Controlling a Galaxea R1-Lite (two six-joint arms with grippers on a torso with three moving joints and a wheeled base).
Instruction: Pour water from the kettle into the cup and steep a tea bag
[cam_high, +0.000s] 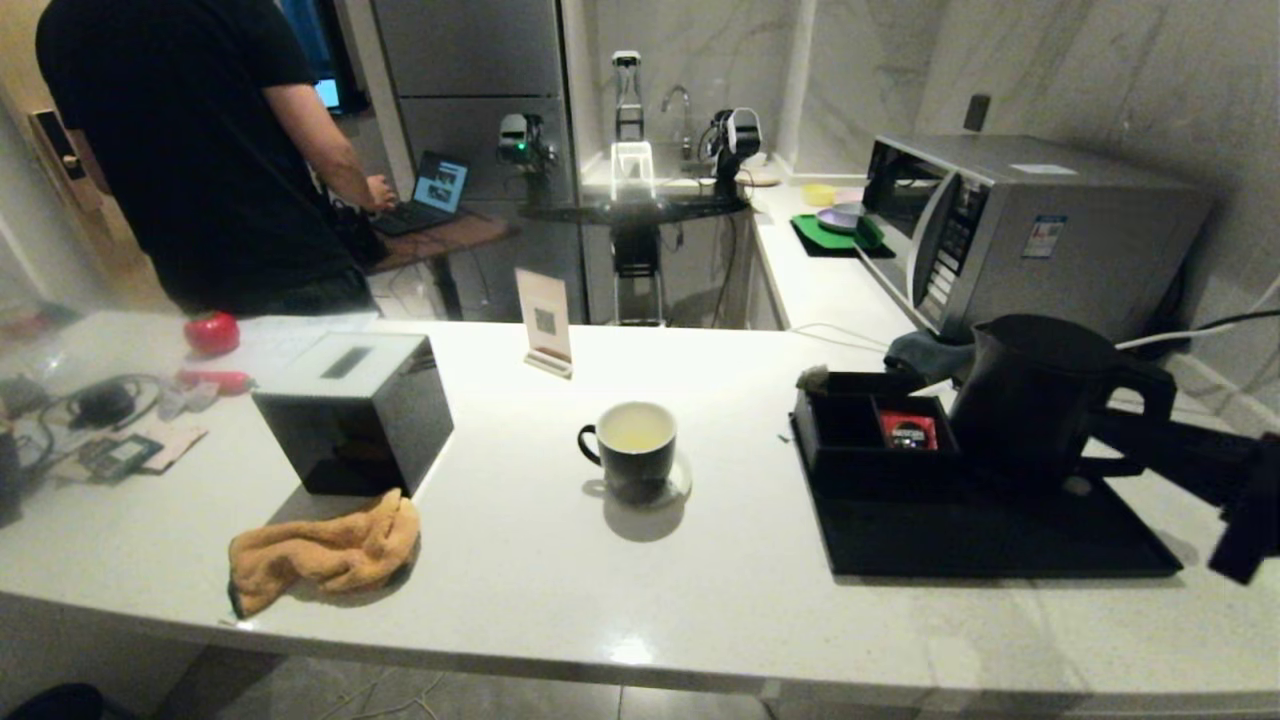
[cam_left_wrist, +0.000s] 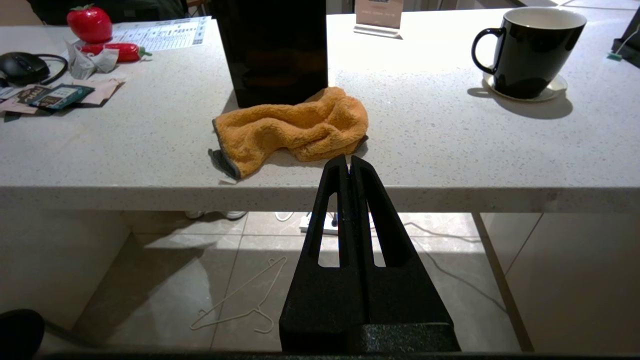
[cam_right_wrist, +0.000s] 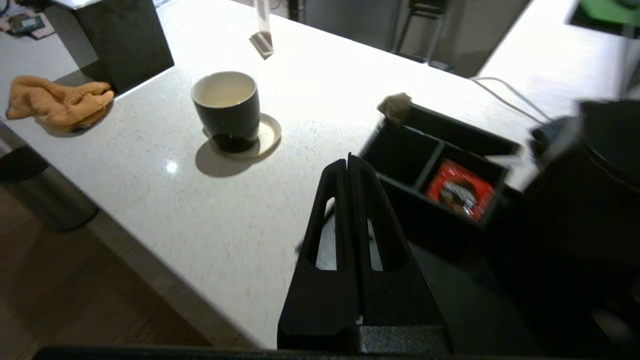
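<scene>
A pale speckled counter (cam_high: 520, 560) runs across a kitchen, with a microwave (cam_high: 1020, 230) on the side counter at the right and a person in a black shirt (cam_high: 200, 150) standing at a laptop beyond. On the right of the counter lies a flat black tray (cam_high: 980, 535); the kettle (cam_high: 1030, 400) stands upright on it, handle toward the right edge. Just beside the kettle, on the same tray, sits a black compartment box (cam_high: 850, 430) holding a red packet (cam_high: 908, 430). A tea bag (cam_right_wrist: 395, 106) rests on the box's far corner. A black tissue box (cam_high: 350, 410) stands at the left, an orange cloth (cam_high: 325, 550) crumpled before it. The cup (cam_high: 632, 450) sits mid-counter on a small saucer (cam_high: 680, 485), well apart from the kettle, pale liquid inside. The right gripper (cam_right_wrist: 348, 160) hovers over the tray's near edge with its fingers pressed together, holding nothing. The left gripper (cam_left_wrist: 348, 161) is parked above the counter's front edge, fingers likewise together
</scene>
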